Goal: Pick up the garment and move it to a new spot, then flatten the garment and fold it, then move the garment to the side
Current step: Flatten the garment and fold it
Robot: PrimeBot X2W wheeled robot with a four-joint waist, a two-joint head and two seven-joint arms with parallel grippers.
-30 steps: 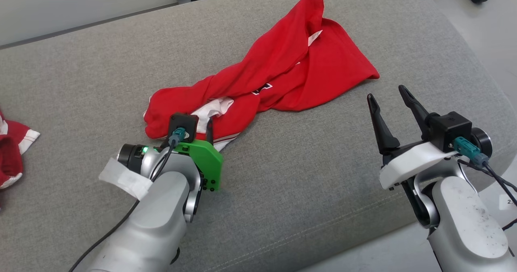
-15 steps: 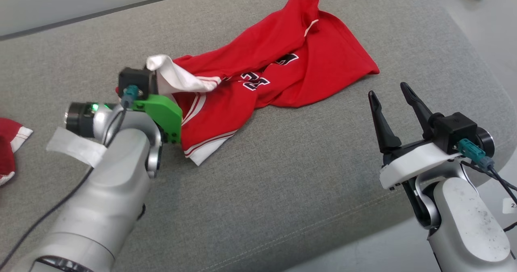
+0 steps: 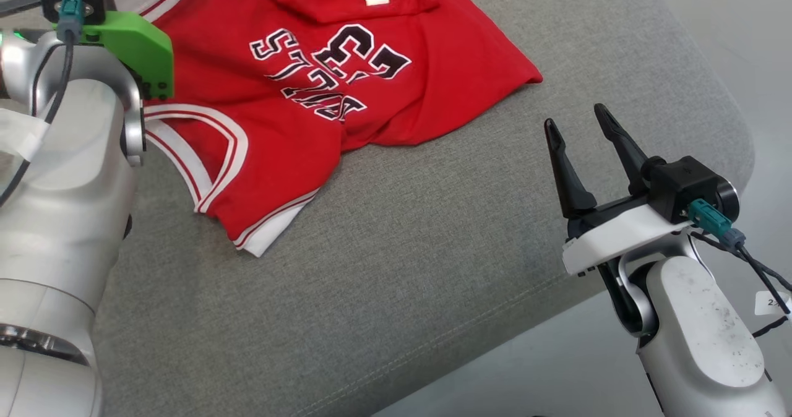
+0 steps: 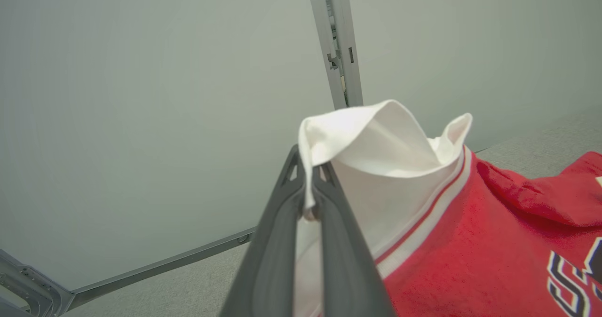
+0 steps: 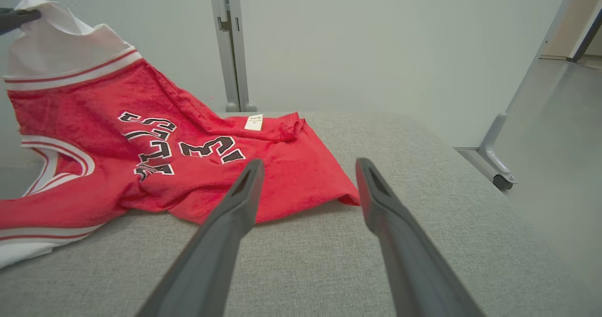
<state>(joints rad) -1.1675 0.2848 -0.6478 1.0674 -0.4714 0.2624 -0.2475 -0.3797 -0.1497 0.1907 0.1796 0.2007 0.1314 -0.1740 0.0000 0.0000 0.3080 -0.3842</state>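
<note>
Red basketball jersey (image 3: 297, 126) partly lifted off a grey cushion (image 3: 402, 268): the left gripper (image 4: 310, 180) is pinched shut on its white edge, the rest trailing on the cushion. The right gripper (image 3: 588, 151) hovers open nearby. Relocating looks barely begun; flattening, folding and setting aside are not yet done

A lab-like room: plain partition panels (image 5: 376, 35) and metal post (image 5: 230, 49) behind the grey cushion (image 3: 433, 281), castered frame (image 5: 494, 162) beside it.
</note>
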